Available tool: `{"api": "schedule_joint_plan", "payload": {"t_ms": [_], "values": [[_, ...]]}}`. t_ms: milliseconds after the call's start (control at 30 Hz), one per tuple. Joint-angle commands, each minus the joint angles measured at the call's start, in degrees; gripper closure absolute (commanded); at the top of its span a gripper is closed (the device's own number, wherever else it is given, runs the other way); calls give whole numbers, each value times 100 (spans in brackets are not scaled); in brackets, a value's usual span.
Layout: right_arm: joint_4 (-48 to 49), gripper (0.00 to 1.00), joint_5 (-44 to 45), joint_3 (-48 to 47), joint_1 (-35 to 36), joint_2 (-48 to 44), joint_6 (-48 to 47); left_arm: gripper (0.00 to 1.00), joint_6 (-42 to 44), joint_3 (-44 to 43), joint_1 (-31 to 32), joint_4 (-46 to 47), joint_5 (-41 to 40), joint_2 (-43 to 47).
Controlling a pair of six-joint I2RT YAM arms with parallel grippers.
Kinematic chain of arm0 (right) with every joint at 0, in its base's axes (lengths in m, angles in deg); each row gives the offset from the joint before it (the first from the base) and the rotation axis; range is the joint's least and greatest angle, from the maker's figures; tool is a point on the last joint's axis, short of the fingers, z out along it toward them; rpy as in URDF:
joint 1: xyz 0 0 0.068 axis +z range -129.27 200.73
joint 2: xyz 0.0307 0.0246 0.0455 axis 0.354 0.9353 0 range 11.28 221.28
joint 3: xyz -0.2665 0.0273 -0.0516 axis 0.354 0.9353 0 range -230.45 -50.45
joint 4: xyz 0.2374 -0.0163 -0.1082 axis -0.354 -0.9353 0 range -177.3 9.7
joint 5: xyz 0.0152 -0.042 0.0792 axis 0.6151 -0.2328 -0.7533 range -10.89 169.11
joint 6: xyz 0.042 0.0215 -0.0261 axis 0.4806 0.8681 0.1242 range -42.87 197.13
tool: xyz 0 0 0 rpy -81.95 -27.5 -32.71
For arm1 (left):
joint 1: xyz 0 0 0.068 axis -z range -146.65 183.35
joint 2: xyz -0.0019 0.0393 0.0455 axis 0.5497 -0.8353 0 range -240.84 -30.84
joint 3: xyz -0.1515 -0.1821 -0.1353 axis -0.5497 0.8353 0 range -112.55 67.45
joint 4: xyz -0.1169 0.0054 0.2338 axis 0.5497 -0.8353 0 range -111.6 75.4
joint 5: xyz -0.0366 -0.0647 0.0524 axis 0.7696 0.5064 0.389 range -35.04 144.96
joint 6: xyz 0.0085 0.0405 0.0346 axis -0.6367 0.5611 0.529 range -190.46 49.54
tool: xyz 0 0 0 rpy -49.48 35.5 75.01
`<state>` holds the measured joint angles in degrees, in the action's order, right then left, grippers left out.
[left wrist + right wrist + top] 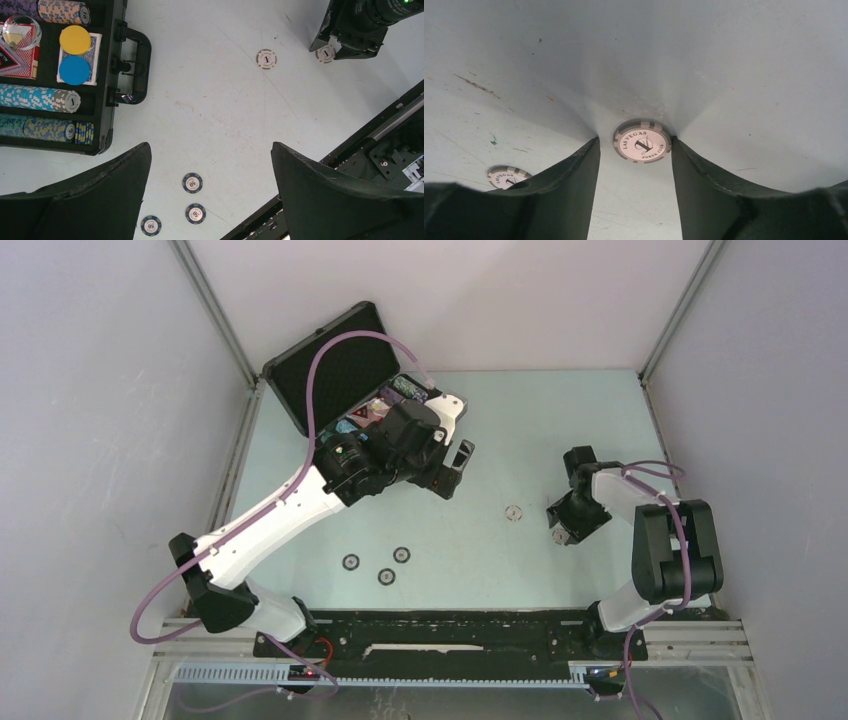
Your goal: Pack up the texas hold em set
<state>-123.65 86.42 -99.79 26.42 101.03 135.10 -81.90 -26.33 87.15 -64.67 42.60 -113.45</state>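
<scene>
The black poker case [330, 370] lies open at the far left, and in the left wrist view [107, 100] it holds rows of chips and card decks. My left gripper [455, 465] hovers open and empty beside it [210, 165]. Three blue 50 chips [192, 183] lie on the table below it [386, 576]. My right gripper [634, 142] is down at the table, open, with its fingers straddling a flat white 1 chip [642, 141]. The right finger touches the chip's edge and the left finger stands off it. A second white chip [513, 512] lies to its left.
The case handle [135, 65] juts toward the table's middle. The black base rail [450, 630] runs along the near edge. Walls close in the left, right and back. The second white chip is half hidden behind my right gripper's left finger [508, 176].
</scene>
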Motion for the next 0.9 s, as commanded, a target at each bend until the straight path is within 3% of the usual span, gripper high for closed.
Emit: {"api": "schedule_joint_plan", "payload": {"t_ms": [0, 167, 267, 567, 867], "values": [[-7, 42, 220, -53, 64, 169, 179, 5, 147, 35, -19, 137, -41, 209], [23, 59, 235, -70, 110, 73, 180, 5, 182, 35, -36, 125, -58, 248], [-64, 63, 327, -132, 195, -81, 208, 5, 186, 35, -45, 128, -56, 275], [-519, 64, 706, -733, 911, -292, 456, 5, 177, 35, -54, 137, -69, 306], [-379, 64, 495, -1488, 1470, 520, 716, 5, 169, 42, -62, 153, -119, 345]]}}
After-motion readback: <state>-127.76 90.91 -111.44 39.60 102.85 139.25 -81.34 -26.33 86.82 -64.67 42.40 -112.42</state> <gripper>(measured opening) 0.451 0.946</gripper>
